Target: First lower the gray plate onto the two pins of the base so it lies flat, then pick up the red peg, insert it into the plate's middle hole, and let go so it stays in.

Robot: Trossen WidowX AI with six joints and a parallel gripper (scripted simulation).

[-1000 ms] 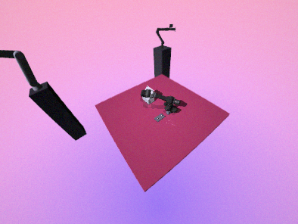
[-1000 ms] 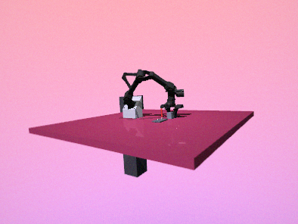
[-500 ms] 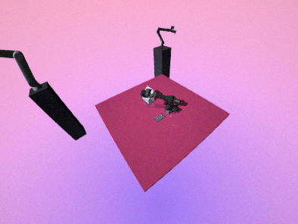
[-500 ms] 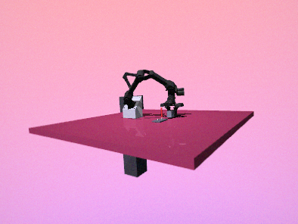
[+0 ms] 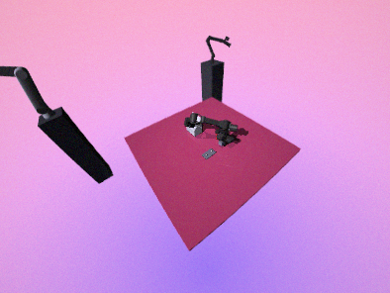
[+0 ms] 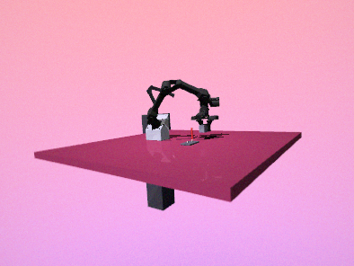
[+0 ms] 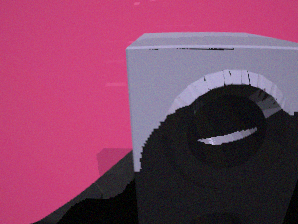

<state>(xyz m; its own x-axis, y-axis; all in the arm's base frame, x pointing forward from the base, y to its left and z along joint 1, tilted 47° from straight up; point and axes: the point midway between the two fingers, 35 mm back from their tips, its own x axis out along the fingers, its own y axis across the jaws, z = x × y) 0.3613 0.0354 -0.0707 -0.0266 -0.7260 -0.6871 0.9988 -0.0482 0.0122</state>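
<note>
The gray plate (image 6: 204, 128) (image 7: 160, 70) is held upright on edge, raised above the table. My gripper (image 6: 204, 124) is shut on it and points down. In the wrist view one large round hole of the plate shows, with dark shadow over much of its face; its lower part is dark. The flat dark gray base (image 5: 209, 153) (image 6: 190, 143) lies on the table, to the left of the held plate in the exterior view, with its small light pins on top. The red peg (image 6: 191, 134) stands upright by the base in that view; I cannot make it out in the top view.
The arm's light gray mount (image 6: 156, 133) stands on the red table (image 5: 183, 198) (image 6: 189, 171), left of the base in the exterior view. Two dark pillars (image 5: 74, 144) (image 5: 212, 81) with thin arms on top stand beyond the table's edges in the top view.
</note>
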